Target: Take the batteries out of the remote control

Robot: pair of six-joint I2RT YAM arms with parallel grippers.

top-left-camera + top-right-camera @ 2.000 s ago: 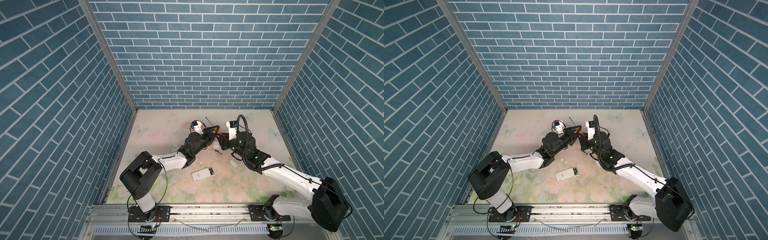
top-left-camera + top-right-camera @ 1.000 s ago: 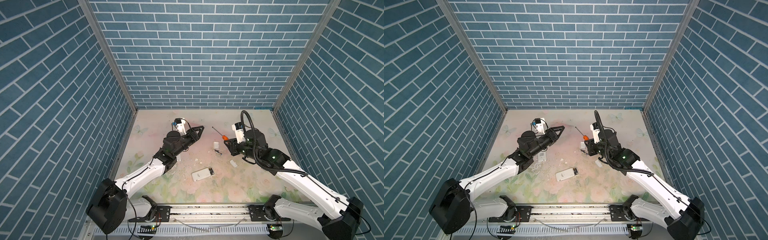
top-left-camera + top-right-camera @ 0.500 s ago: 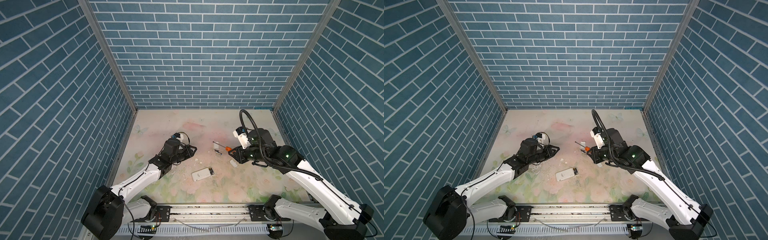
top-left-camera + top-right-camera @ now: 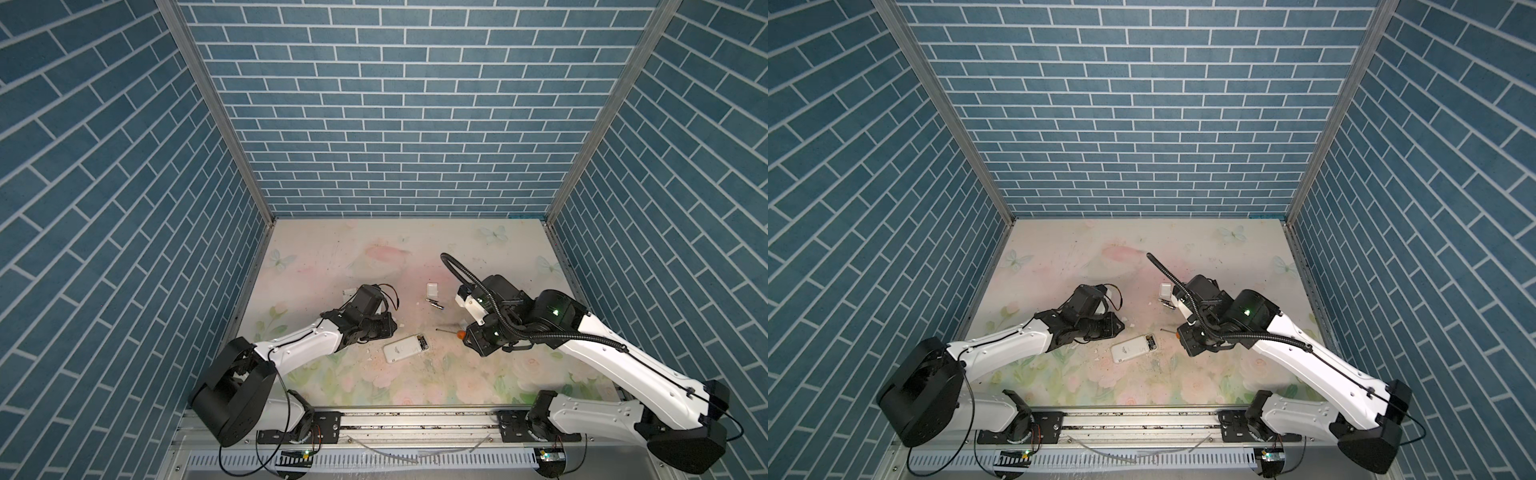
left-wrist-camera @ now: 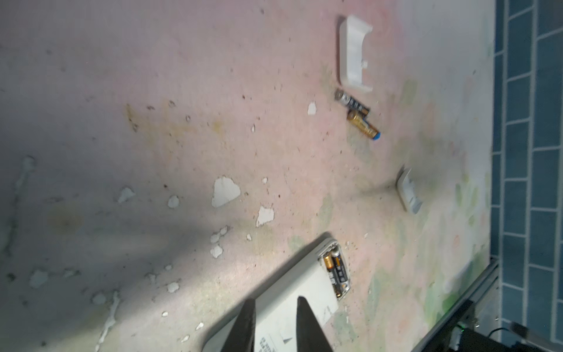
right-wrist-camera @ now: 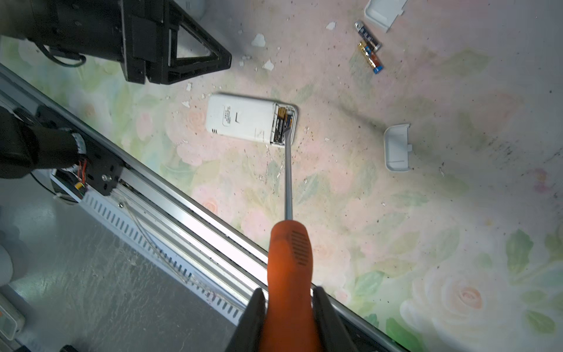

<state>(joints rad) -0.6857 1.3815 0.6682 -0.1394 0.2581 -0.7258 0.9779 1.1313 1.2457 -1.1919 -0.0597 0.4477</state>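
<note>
Change in the last sec or so: both arms have quit the far-centre spot where they met and come down to the near-centre remote (image 4: 405, 349). L gripper (image 5: 274, 301) came back from far centre and now sits by the remote's left end. Its jaws are drawn in to a narrow gap w/ nothing between them, so it's empty. R gripper (image 6: 288, 292) came nearer too, clamped on the orange handle of the screwdriver (image 6: 289, 243), blade pointing left at the open bay. The wrist view lines the tip up w/ the bay edge, but a top view puts it just short, so can't tell contact. Remote hasn't shifted. Bay batteries (image 6: 283, 125): two, side by side in the remote's right end, uncovered. Loose batteries (image 5: 358, 114): two on the mat (image 4: 332, 257) beyond the remote, touching, just beside a white cover (image 5: 353, 55). Second cover (image 6: 396, 147) lies right of the remote, apart. My read: you're approx. halfway, two out and two to go. Next prob. L pins the body and R levers. Risk is the remote skating if L isn't down first.
</note>
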